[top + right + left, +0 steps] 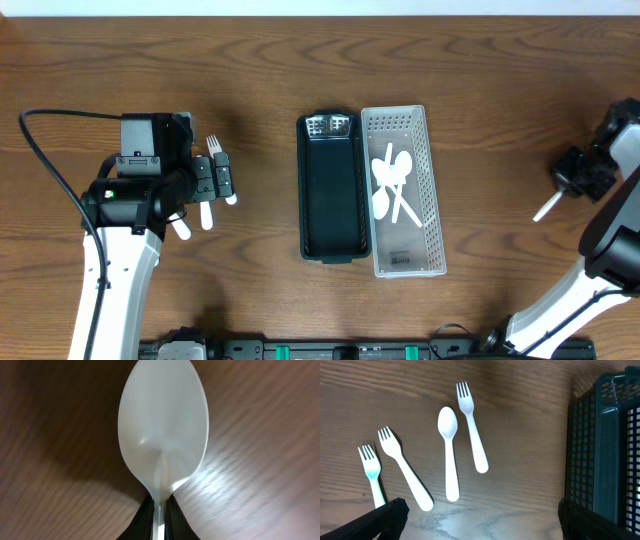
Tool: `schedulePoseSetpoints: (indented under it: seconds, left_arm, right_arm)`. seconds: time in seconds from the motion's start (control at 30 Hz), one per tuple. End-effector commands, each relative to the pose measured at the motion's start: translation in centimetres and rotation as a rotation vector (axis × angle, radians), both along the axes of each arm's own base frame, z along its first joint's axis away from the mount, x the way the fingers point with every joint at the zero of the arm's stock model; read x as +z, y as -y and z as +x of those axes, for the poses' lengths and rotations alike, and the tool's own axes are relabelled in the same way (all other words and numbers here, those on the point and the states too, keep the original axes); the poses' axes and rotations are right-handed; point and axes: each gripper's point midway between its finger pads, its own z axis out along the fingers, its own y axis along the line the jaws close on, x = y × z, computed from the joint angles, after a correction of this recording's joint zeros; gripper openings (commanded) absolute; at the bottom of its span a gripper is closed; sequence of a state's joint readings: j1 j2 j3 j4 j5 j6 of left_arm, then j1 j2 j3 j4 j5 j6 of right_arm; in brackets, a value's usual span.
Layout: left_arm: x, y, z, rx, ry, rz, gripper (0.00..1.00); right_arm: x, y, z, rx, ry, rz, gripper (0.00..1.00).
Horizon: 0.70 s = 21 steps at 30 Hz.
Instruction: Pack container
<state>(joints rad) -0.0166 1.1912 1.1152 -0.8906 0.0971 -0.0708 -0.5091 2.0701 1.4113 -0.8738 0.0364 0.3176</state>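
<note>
Spoon (163, 435) in right jaws, 3 forks (472, 425) countable only from left wrist

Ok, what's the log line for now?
right pincer: holds spoon | left pincer: open over forks | white tray: spoons inside

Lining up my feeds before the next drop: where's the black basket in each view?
Overhead: black basket at centre, beside the white basket.
Left wrist: right edge, mesh wall.
Right wrist: not in it.
Shared landmark: the wooden table, in all three.
</note>
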Motion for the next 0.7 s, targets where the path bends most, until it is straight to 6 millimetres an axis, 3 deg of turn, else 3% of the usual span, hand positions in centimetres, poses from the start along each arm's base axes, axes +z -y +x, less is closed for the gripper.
schedulePoseSetpoints:
  seconds: [0.0,0.13,0.33,0.47,0.53,0.67]
  left_arm:
    - [0.4,-0.3,0.2,-0.004,0.008,0.018,0.98]
    - [0.4,-0.3,0.2,-0.004,0.008,0.019,0.98]
    - [0.4,-0.3,0.2,-0.004,0.008,0.019,0.98]
    - [0.4,-0.3,0.2,-0.004,0.008,0.019,0.98]
    - [0.4,-0.3,0.2,-0.004,0.009,0.019,0.98]
    - [0.4,-0.3,0.2,-0.004,0.009,0.019,0.98]
  right_arm:
    - [3.1,-4.1,2.6,0.117,0.103,0.035,0.01]
    - [9.9,-9.8,5.7,0.322,0.264,-0.006,0.01]
    - [18.2,-20.8,6.8,0.641,0.456,-0.04,0.01]
    - [19.3,-27.7,5.7,0.8,0.488,-0.004,0.01]
    - [18.5,-30.1,5.2,0.837,0.467,0.006,0.01]
    - [15.7,-33.1,4.6,0.868,0.388,0.029,0.01]
